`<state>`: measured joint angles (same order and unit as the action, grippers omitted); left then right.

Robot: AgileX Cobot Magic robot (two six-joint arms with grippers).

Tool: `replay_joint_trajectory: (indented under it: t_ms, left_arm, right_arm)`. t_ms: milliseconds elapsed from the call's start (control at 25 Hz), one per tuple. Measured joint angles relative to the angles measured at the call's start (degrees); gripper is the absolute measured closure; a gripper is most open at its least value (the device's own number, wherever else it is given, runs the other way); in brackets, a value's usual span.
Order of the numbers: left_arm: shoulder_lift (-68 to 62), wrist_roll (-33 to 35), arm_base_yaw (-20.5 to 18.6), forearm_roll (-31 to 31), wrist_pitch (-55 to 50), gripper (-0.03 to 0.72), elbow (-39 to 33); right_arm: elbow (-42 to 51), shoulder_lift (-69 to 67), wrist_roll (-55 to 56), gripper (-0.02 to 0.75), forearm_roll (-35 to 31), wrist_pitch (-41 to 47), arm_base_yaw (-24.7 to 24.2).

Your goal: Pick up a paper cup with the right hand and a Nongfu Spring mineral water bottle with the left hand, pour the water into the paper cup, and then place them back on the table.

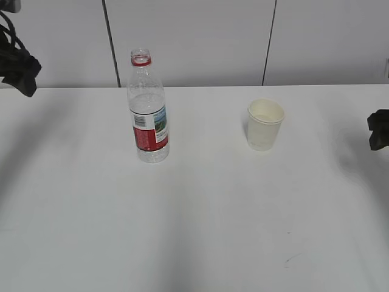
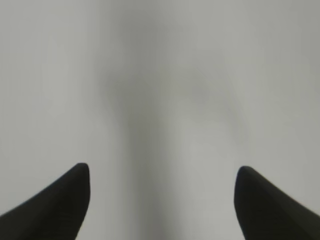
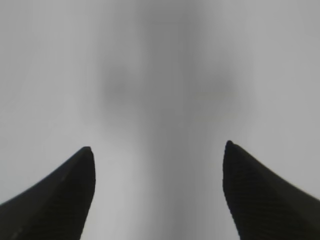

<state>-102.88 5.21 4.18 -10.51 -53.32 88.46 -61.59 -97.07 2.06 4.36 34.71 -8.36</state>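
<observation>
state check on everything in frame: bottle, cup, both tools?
Clear plastic bottle with red neck ring: upright on the table, uncapped, partly filled.
Off-white paper cup: upright, apart from the bottle; contents unclear.
Left black tool: open, empty.
Right black tool: open, empty.

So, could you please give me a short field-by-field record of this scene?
bottle: Nongfu Spring mineral water bottle upright on the table, uncapped, partly filled
cup: paper cup upright, apart from the bottle, to its right
left hand: open, empty, at the left edge
right hand: open, empty, at the right edge
held: nothing
</observation>
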Motion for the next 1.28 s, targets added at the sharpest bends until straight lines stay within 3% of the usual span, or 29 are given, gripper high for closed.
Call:
replay_joint_trajectory:
  t_ms: [320,560,760,920,1280]
  left_arm:
    - [0.11,-0.19,0.0,1.07,-15.99,0.159,3.36]
    - [1.29,-0.23,0.0,5.31,-17.06,0.159,3.4]
    - [4.39,-0.23,0.0,5.26,-17.35,0.159,3.4]
    - [7.34,-0.23,-0.04,5.14,-17.6,0.16,3.4]
    - [12.96,-0.51,-0.04,4.7,-17.92,0.16,3.4]
  right_arm:
    - [-11.89,0.0,-9.57,0.151,-7.09,20.16,0.0]
    - [-19.99,-0.11,-14.28,0.151,-8.07,33.15,0.0]
    - [-25.86,-0.11,-15.3,0.152,-9.17,35.3,0.0]
    - [-26.91,-0.11,-15.28,0.153,-14.8,35.55,0.27]
    - [-26.91,-0.11,-17.94,0.153,-16.04,35.63,8.57]
